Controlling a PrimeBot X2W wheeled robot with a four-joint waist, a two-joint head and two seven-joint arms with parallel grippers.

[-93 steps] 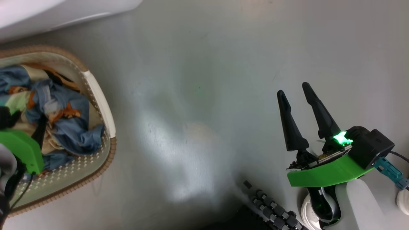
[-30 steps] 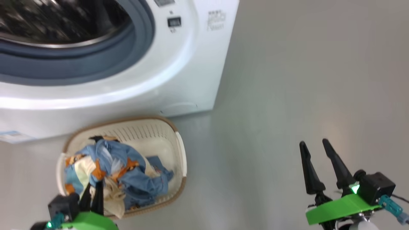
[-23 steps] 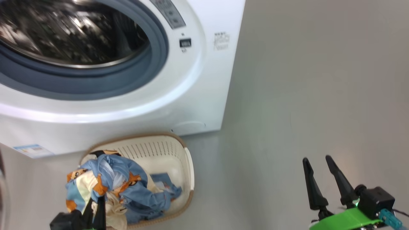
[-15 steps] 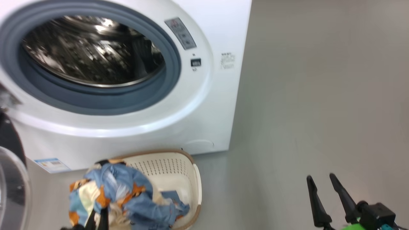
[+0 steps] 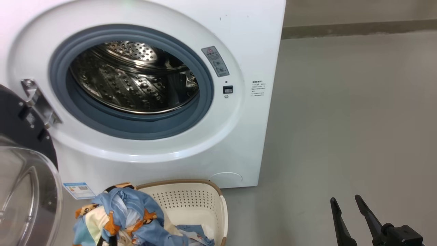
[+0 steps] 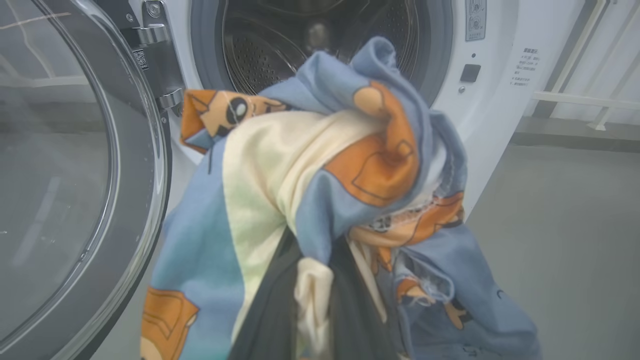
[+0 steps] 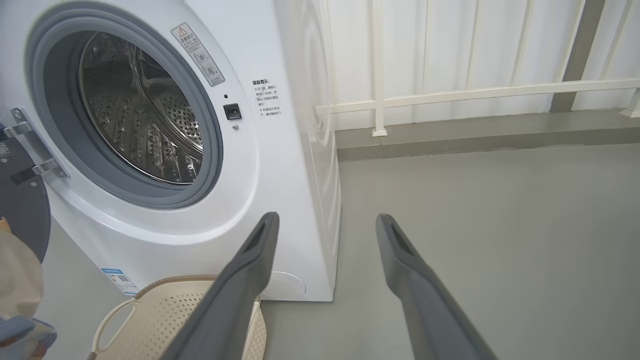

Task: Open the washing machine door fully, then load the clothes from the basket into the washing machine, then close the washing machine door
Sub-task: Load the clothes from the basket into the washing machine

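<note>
Grey floor (image 5: 341, 119) surrounds the washing machine (image 5: 239, 147); left tool (image 6: 312, 280) pinches clothes (image 6: 310, 160), right tool (image 7: 326, 216) gapes empty.

Light-blue clothes (image 6: 320, 165) with orange bears; white washing machine (image 5: 245, 41).

Smooth grey floor (image 7: 500, 225), low grey kerb (image 7: 475, 136), white railing (image 7: 450, 96) before pale panelled wall (image 7: 500, 40), even light

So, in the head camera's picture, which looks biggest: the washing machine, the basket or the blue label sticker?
1. washing machine, by far
2. basket, partly cut off below
3. blue label sticker, smallest
</note>
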